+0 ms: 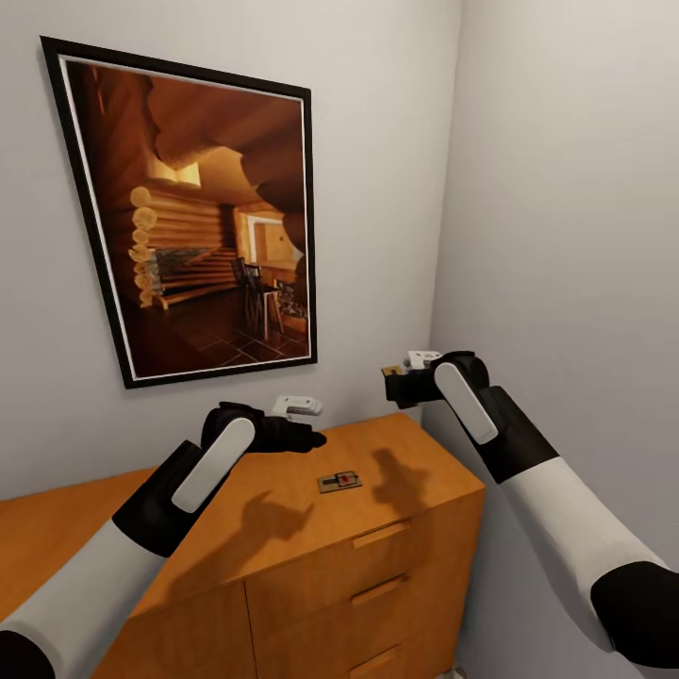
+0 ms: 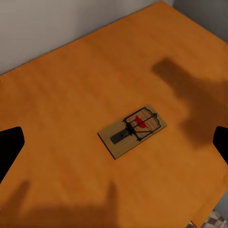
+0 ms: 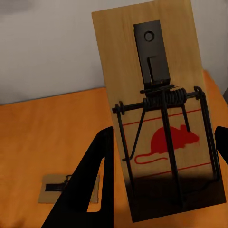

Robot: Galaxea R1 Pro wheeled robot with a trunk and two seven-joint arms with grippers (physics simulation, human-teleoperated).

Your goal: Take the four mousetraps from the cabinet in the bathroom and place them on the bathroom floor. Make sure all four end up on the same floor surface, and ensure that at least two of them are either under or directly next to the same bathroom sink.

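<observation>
One mousetrap (image 3: 159, 118) is already off the cabinet (image 1: 283, 528), pinched at one end between the fingers of the right gripper (image 1: 401, 382), which is closed on it and held in the air above the cabinet's right end, near the room corner. In the right wrist view the trap stands nearly upright along the fingers, its pale wooden board, black spring bar and red mouse print facing the camera.

A second mousetrap (image 1: 339, 482) lies flat on the cabinet top, toward the front edge and right of centre. The left gripper (image 1: 306, 437) hovers above the cabinet top, just back and left of that trap and apart from it. Its fingers appear as dark tips at the two sides of the left wrist view with the trap (image 2: 132, 129) between and beyond them, so the jaws stand wide open and hold nothing.

As a judgement, the traps are light, stiff little boards: thin, flat against the wood and easy to push along the smooth top rather than lift. The wire bar and spring on the upper face are the delicate part and may snap if pressed, so the sound hold is across the long bare edges of the board, fingers coming straight down on either side, or at the plain end away from the spring.

A framed picture (image 1: 193, 217) of a log cabin interior hangs higher up on the wall above the cabinet
</observation>
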